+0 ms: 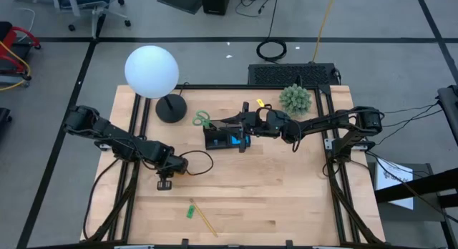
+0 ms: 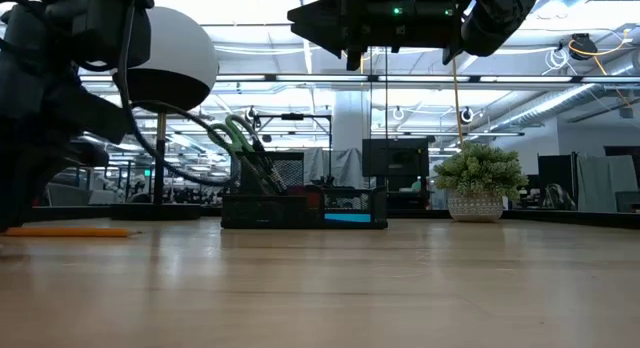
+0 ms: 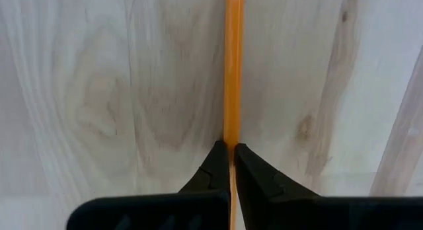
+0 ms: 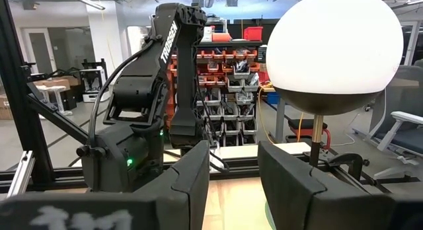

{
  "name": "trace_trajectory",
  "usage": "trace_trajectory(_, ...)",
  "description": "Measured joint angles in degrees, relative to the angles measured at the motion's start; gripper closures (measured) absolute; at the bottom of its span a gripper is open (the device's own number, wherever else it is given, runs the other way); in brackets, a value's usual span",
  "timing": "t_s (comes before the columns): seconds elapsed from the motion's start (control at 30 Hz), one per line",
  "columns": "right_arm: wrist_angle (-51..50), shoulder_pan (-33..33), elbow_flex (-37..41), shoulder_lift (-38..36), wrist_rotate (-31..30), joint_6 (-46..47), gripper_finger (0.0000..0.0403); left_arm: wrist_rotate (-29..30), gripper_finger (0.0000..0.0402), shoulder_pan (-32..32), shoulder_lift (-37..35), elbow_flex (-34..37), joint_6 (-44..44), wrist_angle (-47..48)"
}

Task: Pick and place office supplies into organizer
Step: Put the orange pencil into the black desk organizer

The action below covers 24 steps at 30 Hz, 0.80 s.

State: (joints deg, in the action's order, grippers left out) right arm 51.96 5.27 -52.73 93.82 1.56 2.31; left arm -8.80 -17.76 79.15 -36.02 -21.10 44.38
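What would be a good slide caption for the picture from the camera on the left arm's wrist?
Left gripper shut on an orange pencil lying on the wooden table.

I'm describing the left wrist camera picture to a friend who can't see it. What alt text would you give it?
Seen from just behind it, the left end effector is shut on an orange pencil, pinching it between two dark fingers. The pencil runs straight away from the camera across a pale wooden table.

Orange pencil [image 3: 232, 71] on pale wood-grain tabletop [image 3: 119, 91]; black organizer [image 1: 223, 139] with blue pad [image 1: 238, 141]; green-handled scissors [image 1: 202, 120]; white globe lamp [image 1: 152, 71].
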Motion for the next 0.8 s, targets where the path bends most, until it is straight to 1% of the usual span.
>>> trace_trajectory(0.1,0.0,0.0,0.0,0.0,0.0,0.0,0.0284,0.3,0.0398,0.0,0.0,-1.4,0.5,2.1)
trace_trajectory(0.27,-0.1,0.0,0.0,0.0,0.0,0.0,0.0284,3.1,0.0399,0.0,0.0,-5.2,2.0,6.3)
trace_trajectory(0.37,-0.2,0.0,0.0,0.0,0.0,0.0,0.0284,4.0,0.0399,0.0,0.0,-6.4,2.5,5.6)
trace_trajectory(0.8,-0.4,0.0,0.0,-0.8,0.0,0.0,0.0284,4.4,0.0398,0.0,0.0,-6.5,2.9,6.9)
